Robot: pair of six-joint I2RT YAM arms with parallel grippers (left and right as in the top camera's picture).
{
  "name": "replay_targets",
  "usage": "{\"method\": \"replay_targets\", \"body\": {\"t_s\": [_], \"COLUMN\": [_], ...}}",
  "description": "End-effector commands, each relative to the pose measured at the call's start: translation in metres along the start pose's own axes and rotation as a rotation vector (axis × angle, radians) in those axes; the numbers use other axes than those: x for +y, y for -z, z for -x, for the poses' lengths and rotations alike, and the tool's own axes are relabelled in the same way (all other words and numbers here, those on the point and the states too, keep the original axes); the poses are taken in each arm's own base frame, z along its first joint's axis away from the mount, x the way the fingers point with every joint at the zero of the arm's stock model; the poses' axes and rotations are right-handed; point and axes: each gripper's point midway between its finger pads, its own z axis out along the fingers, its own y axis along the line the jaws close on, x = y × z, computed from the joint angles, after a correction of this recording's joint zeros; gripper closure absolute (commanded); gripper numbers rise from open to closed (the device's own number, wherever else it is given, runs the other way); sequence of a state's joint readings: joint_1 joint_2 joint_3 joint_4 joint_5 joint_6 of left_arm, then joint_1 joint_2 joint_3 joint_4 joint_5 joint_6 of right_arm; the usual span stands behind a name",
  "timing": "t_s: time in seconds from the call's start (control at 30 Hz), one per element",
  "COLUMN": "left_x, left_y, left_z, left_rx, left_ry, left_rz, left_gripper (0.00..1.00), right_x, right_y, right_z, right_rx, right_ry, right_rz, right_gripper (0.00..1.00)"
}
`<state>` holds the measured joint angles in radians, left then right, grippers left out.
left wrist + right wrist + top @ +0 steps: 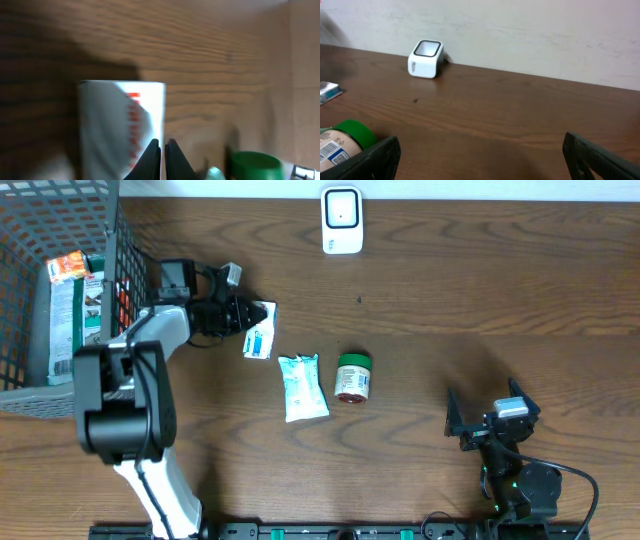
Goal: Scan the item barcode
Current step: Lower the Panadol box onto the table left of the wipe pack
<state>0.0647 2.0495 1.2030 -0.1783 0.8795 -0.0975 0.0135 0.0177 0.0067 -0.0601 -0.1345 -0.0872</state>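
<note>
Leftmost, the left hand [248, 314], fingers pressed together, touches the edge of a white packet [260, 332] lying on the bench [450, 300]; I cannot tell if it grips. Rightward, the right hand [487, 412] gapes wide, empty.

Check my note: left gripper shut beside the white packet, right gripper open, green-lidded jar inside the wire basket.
The jar's place is wrong. The overhead view shows the green-lidded jar on the table beside the white pouch, not in the wire basket. The rest holds: left gripper shut beside the white packet, right gripper open.
</note>
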Motion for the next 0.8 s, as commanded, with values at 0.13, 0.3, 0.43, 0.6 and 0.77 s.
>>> {"method": "replay_targets", "body": {"t_s": [0.13,0.3,0.43,0.6,0.77], "left_x": [0.022,-0.001,-0.033,-0.047,-0.025], "left_y": [-0.016,0.003,0.030,0.039,0.021], "left_z": [-0.010,0.017,0.037,0.038,0.020], "left_rx": [0.020,-0.042,-0.106,-0.113,-0.068], "left_ry": [0.086,0.053,-0.005,-0.017,0.027], "left_rz": [0.027,-0.022,-0.046,-0.050,0.004], "left_gripper": [0.92,0.92,0.92,0.92,0.92], "right_x": [0.000,0.000,0.000,0.000,0.000], "right_y": [0.000,0.000,0.000,0.000,0.000], "right_z": [-0.001,-0.001,-0.001,-0.001,-0.001], "right_rx": [0.001,0.001,0.001,0.001,0.001], "right_ry": [-0.004,-0.004,-0.004,-0.004,-0.004], "right_rz": [0.001,0.000,0.000,0.001,0.001], "right_gripper": [0.01,0.01,0.01,0.01,0.01]}}
